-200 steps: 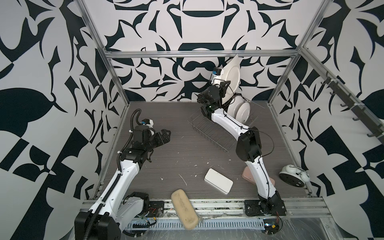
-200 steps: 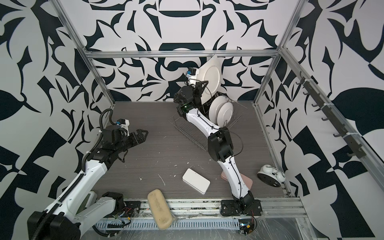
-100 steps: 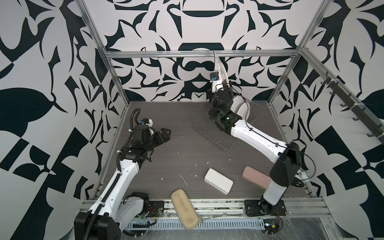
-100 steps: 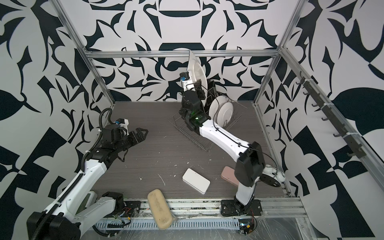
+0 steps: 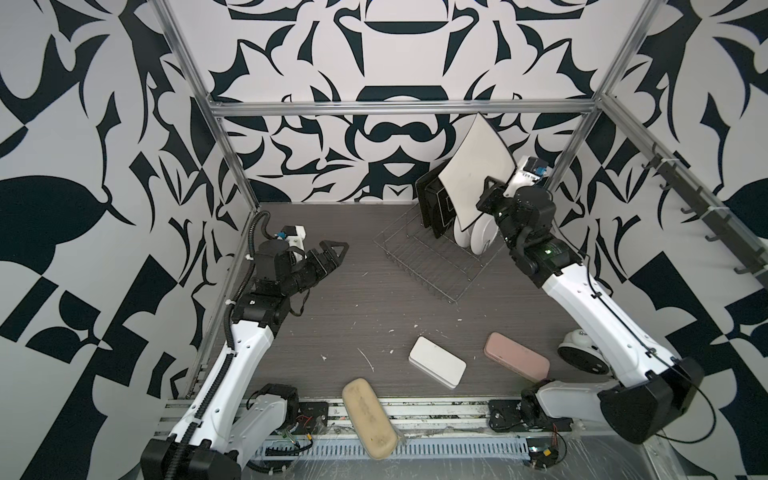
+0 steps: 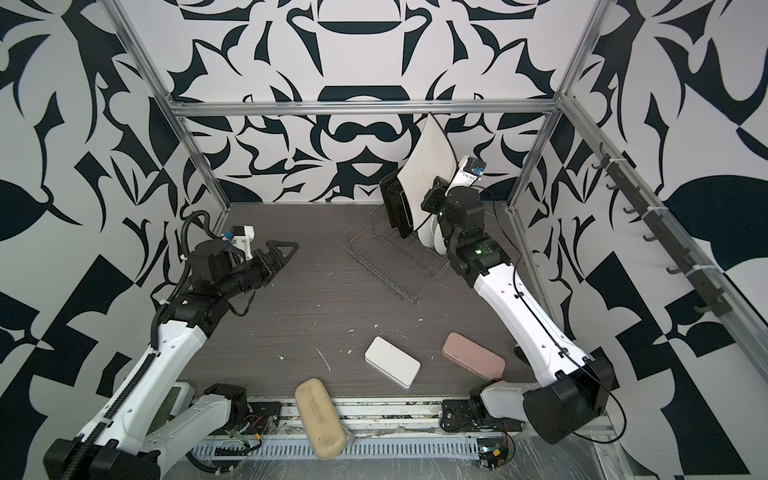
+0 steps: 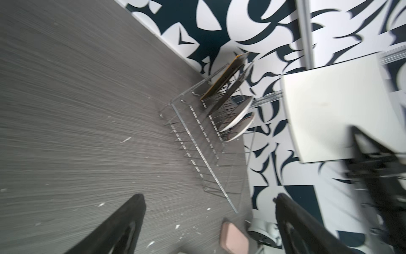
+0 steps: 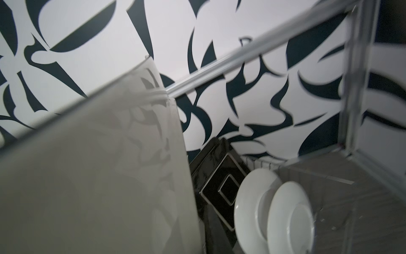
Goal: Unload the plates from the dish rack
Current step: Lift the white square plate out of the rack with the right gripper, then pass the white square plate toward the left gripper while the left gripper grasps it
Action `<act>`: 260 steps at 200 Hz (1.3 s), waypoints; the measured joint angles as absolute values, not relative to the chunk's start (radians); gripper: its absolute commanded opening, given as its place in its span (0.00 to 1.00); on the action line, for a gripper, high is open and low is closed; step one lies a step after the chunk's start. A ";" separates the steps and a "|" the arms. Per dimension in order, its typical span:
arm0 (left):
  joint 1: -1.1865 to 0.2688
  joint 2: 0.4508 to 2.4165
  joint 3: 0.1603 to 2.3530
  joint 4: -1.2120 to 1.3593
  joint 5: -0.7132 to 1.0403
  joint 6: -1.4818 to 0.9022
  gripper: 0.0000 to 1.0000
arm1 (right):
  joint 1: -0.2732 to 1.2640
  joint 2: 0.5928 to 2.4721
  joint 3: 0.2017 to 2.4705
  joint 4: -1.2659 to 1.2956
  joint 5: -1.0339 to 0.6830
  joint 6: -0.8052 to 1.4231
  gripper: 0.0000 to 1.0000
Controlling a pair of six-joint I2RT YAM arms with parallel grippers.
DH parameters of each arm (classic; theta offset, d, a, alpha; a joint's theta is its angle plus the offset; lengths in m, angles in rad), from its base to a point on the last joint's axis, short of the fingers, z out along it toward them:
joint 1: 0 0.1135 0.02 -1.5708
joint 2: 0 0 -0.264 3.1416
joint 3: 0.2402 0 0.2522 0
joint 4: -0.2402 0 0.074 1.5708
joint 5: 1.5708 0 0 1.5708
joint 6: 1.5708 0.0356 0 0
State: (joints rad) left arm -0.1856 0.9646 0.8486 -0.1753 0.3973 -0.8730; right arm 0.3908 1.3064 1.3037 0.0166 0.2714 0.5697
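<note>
Gripping the white square plate (image 5: 473, 170), the right pincer (image 5: 489, 193) holds it tilted above the dish rack (image 5: 428, 262) at the far right corner of the desk (image 5: 353, 307); the left pincer (image 5: 334, 250) gapes wide, empty.

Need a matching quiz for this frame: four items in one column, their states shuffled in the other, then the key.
1. white square plate
2. black square plates
3. pink case
4. left end effector

A. lying flat on the table
B. open, holding nothing
C. standing in the dish rack
D. held up by the right end effector

Pairs: 1-D, 2-C, 3-A, 4-B
</note>
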 measured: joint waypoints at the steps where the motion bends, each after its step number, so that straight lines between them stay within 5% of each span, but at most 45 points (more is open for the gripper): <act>1: -0.186 0.965 0.849 -0.172 0.400 -0.878 0.97 | 0.390 1.308 1.301 0.019 0.267 0.576 0.00; 46: -0.180 1.002 0.808 0.023 0.472 -1.036 0.97 | 0.456 1.417 1.087 0.249 0.062 0.912 0.00; 139: -0.176 1.048 0.691 0.326 0.450 -1.243 0.96 | 0.700 1.575 1.031 0.693 0.067 1.171 0.00; 248: -0.176 1.079 0.691 0.377 0.418 -1.264 0.86 | 0.725 1.655 1.044 0.782 0.035 1.375 0.00; 260: -0.176 1.090 0.691 0.387 0.415 -1.264 0.78 | 0.728 1.649 1.044 0.781 0.028 1.378 0.00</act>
